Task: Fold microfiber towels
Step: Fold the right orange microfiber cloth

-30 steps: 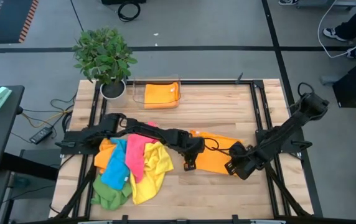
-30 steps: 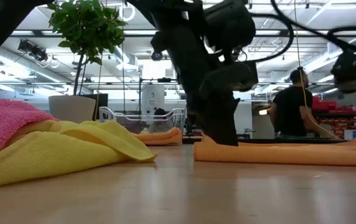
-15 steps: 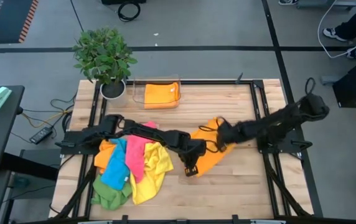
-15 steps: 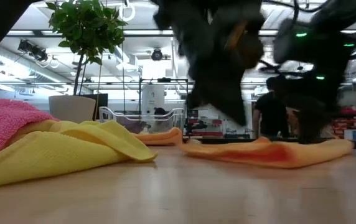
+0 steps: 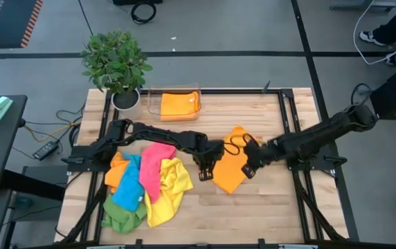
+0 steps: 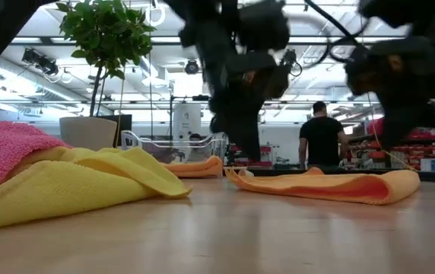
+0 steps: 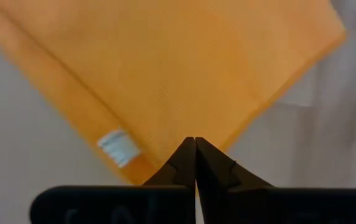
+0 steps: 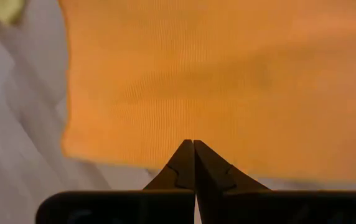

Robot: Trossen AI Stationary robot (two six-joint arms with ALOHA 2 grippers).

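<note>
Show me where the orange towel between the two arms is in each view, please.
High view: orange towel at table centre.
Low view: folded strip, right of centre.
Left wrist view: fills the frame.
Right wrist view: fills the frame.
Shared landmark: potted plant, high and low views only.

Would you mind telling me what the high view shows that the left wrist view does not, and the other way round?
Only the high view shows the plant, the tray with a folded orange towel, the towel pile and the shut right gripper. Only the left wrist view shows the white label at the orange towel's edge. Both show that towel on the table and the shut left gripper at its edge.
</note>
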